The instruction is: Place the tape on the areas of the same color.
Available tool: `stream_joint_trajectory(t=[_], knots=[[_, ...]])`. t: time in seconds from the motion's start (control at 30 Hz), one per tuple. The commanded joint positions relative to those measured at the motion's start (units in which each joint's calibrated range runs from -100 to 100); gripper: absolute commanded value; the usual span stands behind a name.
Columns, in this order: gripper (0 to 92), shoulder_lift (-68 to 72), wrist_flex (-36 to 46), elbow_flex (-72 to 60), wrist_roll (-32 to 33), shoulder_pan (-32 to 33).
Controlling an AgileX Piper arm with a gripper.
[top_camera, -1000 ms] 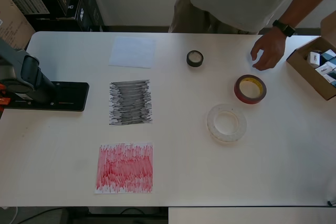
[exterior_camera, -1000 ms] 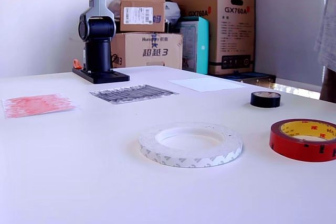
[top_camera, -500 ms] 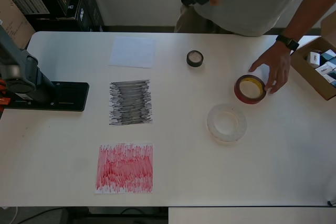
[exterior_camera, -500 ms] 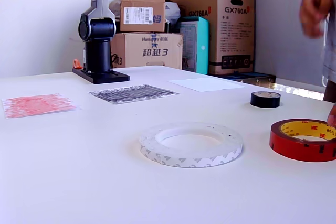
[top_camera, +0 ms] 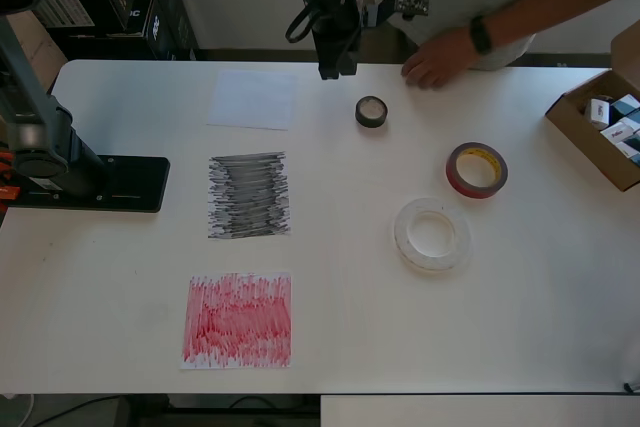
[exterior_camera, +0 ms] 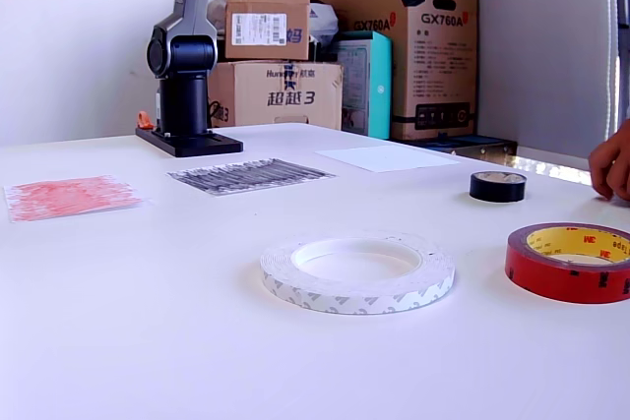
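The small black tape roll (top_camera: pixel 371 112) lies flat toward the overhead view's far side, right of the plain white paper sheet (top_camera: pixel 253 99). It looks light and stiff; grip its rim. The dark gripper (top_camera: pixel 331 59) hovers nearby; finger spread unclear.

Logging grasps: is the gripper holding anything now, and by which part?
Nothing is held. The black gripper hangs above the white table, apart from all three tape rolls.

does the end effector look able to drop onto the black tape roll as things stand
Probably yes. The end effector hangs high near the black tape roll, which sits alone on bare table; the person's hand rests nearby but apart.
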Motion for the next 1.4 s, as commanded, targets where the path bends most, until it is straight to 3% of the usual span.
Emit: stream_joint_trajectory(t=[0.0, 0.63, 1.37], knots=[[0.2, 1.04, -2.34, 0.04, 0.16, -0.32], [0.2, 16.67, -8.37, -5.86, 1.14, 1.97], [0.2, 20.13, -7.52, -5.77, -2.79, -5.76]])
